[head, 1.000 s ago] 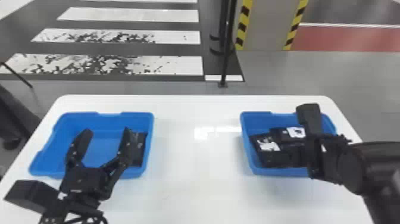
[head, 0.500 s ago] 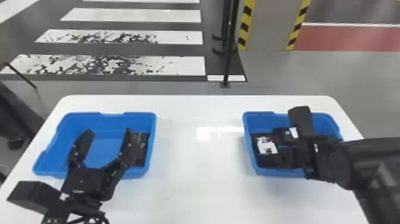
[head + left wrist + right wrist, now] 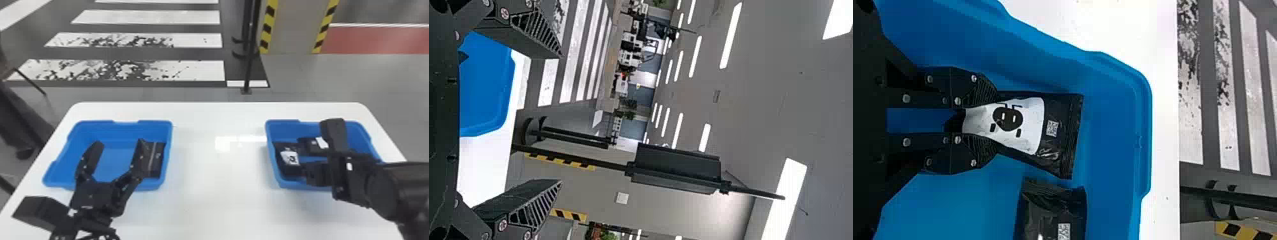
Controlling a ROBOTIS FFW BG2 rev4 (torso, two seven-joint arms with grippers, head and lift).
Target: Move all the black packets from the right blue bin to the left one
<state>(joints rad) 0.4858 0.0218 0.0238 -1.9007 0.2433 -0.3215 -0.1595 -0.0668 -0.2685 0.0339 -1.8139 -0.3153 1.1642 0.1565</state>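
At the right blue bin point(image 3: 1113, 150), the right jaws pinched a likely soft black packet point(image 3: 1025, 120) by its end, left jaws parted.

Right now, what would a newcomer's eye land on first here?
Probably the white-labelled black packet pinched in the jaws of the right gripper, down in the right blue bin. Next, the left gripper, jaws wide open over the left blue bin, where a dark packet lies along the right side. Both bins stand out brightly at opposite ends of the white table.
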